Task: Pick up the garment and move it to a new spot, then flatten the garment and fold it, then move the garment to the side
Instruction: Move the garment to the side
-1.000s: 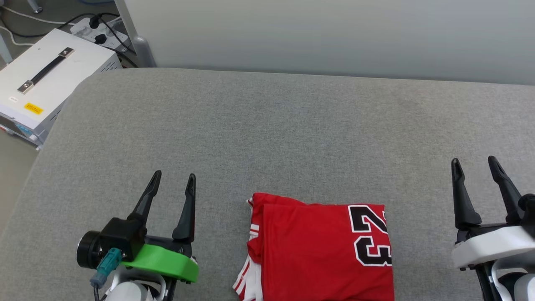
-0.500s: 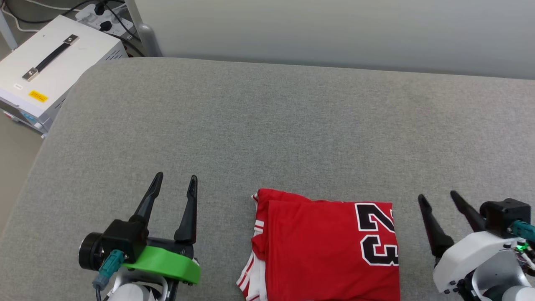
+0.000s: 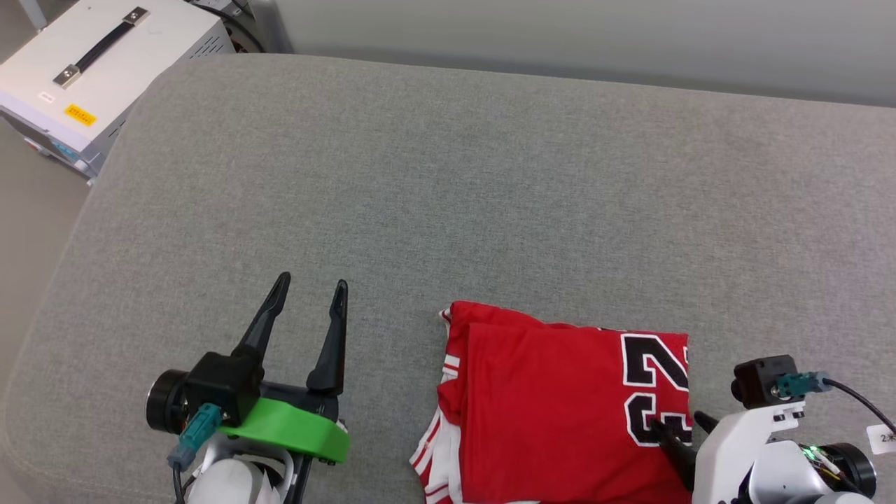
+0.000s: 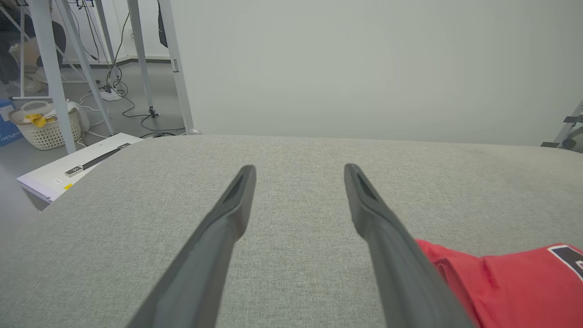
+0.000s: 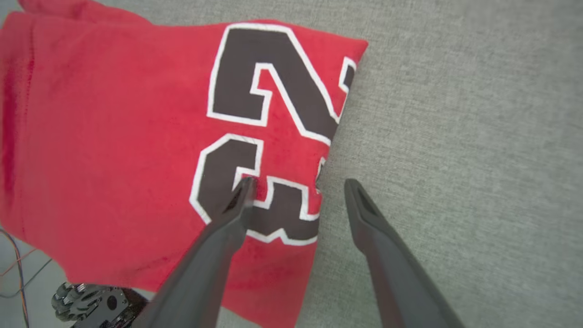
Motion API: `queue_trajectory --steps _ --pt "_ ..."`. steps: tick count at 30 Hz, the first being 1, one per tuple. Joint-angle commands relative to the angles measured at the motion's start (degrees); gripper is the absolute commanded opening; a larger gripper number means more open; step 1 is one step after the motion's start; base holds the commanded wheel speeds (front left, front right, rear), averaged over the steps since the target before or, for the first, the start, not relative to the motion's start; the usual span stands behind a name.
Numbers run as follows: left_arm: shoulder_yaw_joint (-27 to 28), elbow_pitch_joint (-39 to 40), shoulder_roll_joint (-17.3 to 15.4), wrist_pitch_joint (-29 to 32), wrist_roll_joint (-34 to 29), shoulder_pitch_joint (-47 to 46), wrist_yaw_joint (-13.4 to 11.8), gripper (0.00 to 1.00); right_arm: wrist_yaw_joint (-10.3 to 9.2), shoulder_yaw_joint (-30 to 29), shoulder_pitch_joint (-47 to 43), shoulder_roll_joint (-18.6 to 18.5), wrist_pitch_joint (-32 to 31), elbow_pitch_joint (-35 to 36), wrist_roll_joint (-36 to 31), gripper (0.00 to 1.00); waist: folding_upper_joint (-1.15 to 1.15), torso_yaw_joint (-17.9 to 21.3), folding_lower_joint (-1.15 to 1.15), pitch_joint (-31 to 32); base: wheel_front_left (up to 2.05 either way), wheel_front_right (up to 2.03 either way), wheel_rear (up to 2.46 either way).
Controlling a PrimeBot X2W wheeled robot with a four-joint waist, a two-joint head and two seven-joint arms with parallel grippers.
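Head view: the folded red jersey lies at 5 o'clock by the grey cushion's near edge. The left gripper hovers spread at 7, the right gripper at the jersey's right hem. Left wrist view: that gripper gapes over bare cushion. Right wrist view: jaws wide, straddling the hem beside the "23". I'd pinch every layer low, so the fold holds. Open room spreads toward 12.

The garment lies folded on the padded surface, at its near edge, right of the middle. The left gripper stands left of it, apart. The right gripper straddles the garment's right edge, one finger over the cloth, the other over the padded surface. A box sits off the far-left corner. A wall runs behind.
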State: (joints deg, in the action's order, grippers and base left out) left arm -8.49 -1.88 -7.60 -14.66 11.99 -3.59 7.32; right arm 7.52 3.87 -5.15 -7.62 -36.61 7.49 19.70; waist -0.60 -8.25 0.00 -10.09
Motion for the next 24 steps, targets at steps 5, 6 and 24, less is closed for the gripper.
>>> queue_trajectory --steps 5,6,24 --pt "-0.65 0.05 -0.17 -0.34 0.05 -1.77 0.16 1.00 -0.03 0.57 2.68 1.05 -3.25 -3.80 -1.68 1.00 0.60 -1.96 0.00 -2.11 0.00 0.00 0.00" --pt "-0.71 -0.05 -0.17 -0.34 0.05 -1.88 0.16 1.00 -0.03 0.81 3.03 1.27 -3.63 -4.65 -1.80 1.00 0.60 -2.13 0.00 -2.29 0.00 0.00 0.00" --pt "-4.19 -2.82 -0.52 -0.34 -0.07 -1.22 0.16 1.00 -0.03 10.55 8.99 -6.47 -1.26 -4.50 -9.04 0.00 0.60 3.33 0.00 -0.28 0.00 0.00 0.00"
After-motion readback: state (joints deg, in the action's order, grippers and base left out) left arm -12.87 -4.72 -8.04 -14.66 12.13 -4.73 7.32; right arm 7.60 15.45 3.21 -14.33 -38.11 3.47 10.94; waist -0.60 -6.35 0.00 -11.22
